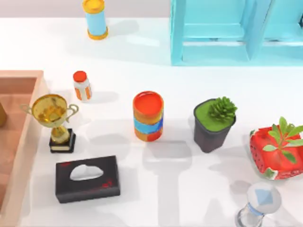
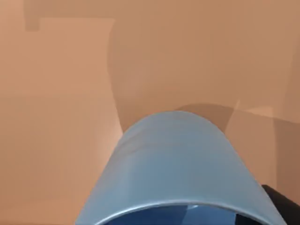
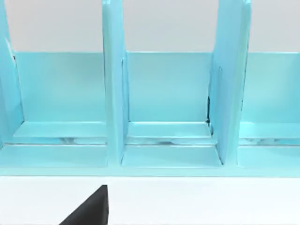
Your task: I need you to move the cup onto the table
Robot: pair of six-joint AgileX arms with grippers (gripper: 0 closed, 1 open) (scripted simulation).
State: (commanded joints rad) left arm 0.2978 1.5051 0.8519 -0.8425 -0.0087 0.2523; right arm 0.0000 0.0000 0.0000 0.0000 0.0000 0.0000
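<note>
Cup close under the left wrist, over the wooden tray.

From above, the tray lies at the table's left. Left wrist: the cup, light, smooth, likely slippery; take its sides. Whether either claw grips, I cannot tell.

table: glossy white, smooth | tray: light-brown wood, matt | trophy: shiny gold metal | cup: smooth light-blue, soft sheen | tissue box: matt black | shelf: glossy turquoise
</note>
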